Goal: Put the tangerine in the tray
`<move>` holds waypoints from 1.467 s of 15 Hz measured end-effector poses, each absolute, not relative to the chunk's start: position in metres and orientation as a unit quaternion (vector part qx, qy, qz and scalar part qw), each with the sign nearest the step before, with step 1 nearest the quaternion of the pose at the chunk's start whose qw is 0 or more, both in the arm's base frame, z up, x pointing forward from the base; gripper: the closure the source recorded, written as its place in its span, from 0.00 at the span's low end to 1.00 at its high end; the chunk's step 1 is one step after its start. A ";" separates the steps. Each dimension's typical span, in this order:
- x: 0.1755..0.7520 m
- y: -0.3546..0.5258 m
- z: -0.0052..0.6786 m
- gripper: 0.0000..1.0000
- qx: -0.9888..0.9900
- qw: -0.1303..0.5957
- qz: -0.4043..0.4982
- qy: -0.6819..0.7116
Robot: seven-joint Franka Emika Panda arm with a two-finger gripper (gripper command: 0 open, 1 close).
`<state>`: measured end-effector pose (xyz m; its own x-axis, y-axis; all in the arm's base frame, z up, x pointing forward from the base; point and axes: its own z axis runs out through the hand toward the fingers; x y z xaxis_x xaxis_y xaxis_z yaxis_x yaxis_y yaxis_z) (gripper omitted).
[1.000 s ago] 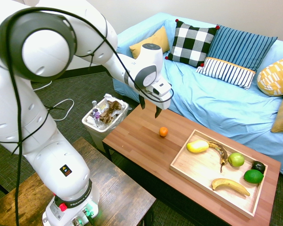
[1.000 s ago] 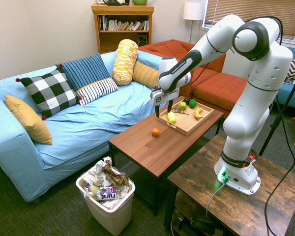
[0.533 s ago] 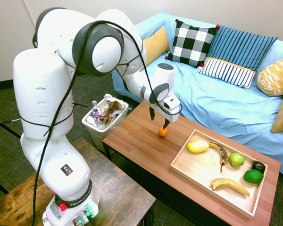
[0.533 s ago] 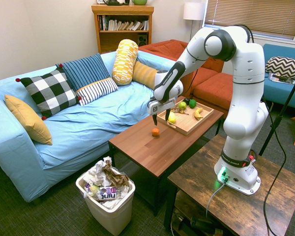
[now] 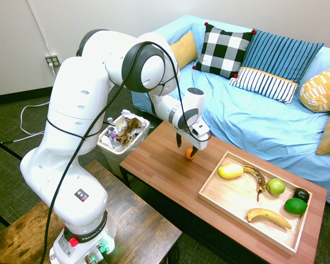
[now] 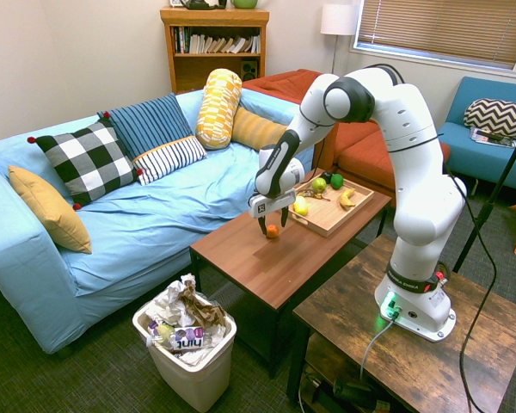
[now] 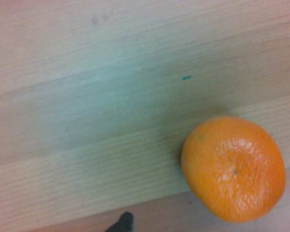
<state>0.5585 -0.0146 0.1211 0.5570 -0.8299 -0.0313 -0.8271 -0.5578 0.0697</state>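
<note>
On the long reddish-brown wooden tabletop (image 5: pixel 165 170), beside the blue sofa, stands the large shallow tray of light wood (image 5: pixel 231 201), already holding a yellow oblong fruit, bananas, a green apple and a lime. The white arm's dark two-finger pincer (image 5: pixel 186 149) is lowered at the tabletop's sofa-side half, fingers spread and still above the small round bright-orange tangerine (image 5: pixel 191 154), which rests on the wood apart from the tray (the wrist view confirms it sits on bare board (image 7: pixel 233 168)). Judged step: the approach, fingers open but not yet placed. The next move calls for lowering the fingers around the fruit and pinching it gently, since a round body may roll or squirt free, then lifting clear of the low rim and carrying it to a bare patch of tray.
</note>
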 end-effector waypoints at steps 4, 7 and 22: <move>0.573 -0.018 0.105 1.00 0.877 0.022 -0.029 -0.480; 0.577 -0.022 0.095 1.00 0.872 0.023 -0.031 -0.488; 0.584 -0.036 0.129 1.00 0.870 0.004 -0.012 -0.493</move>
<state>0.5839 -0.0364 0.1291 0.5134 -0.8580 -0.0171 -0.8578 -0.5137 0.0181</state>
